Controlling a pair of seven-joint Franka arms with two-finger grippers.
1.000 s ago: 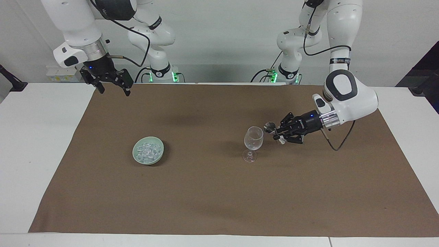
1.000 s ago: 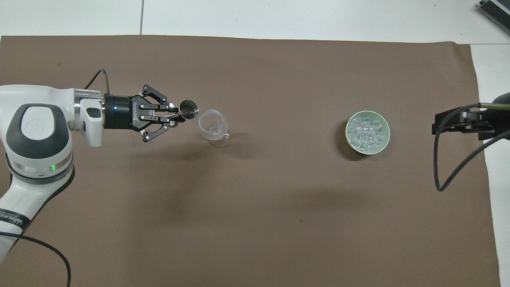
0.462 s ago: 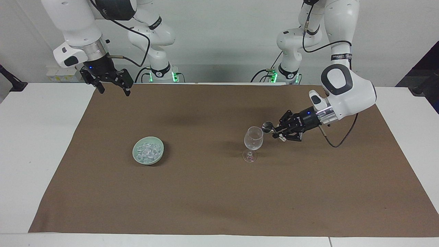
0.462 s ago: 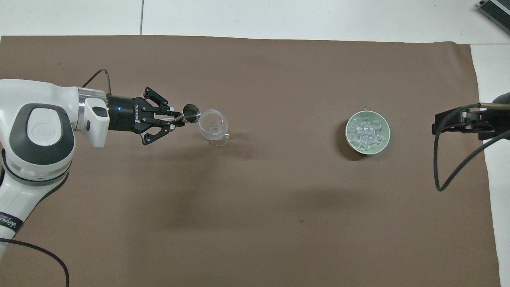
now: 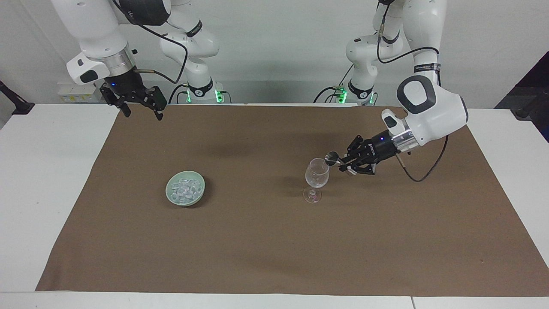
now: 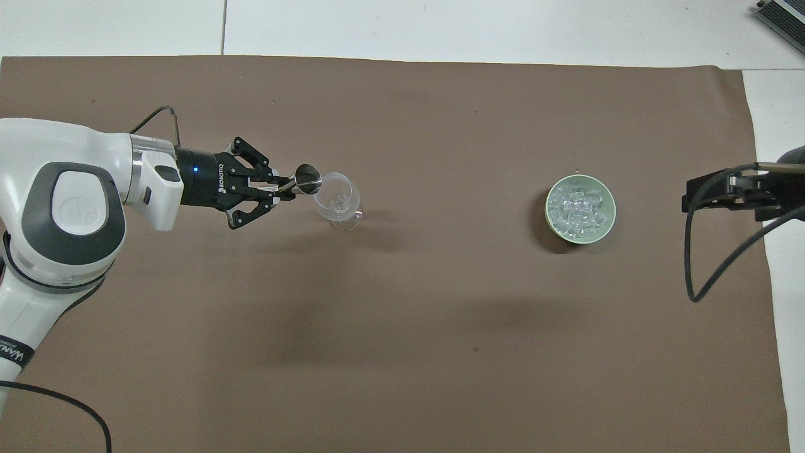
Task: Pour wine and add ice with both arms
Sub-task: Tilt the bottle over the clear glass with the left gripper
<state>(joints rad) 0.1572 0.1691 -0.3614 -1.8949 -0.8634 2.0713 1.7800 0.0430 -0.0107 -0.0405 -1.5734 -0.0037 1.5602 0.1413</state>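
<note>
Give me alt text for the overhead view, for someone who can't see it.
The left gripper, shut on a small metal measuring cup, tips it at the rim of a stemmed glass on a brown mat. A green bowl of ice sits toward the right arm's end, where the open right gripper waits.

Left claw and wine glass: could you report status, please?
Left claw shut on metal jigger, tipped at wine glass rim. Right claw open, waiting. Nothing obstructing.
</note>
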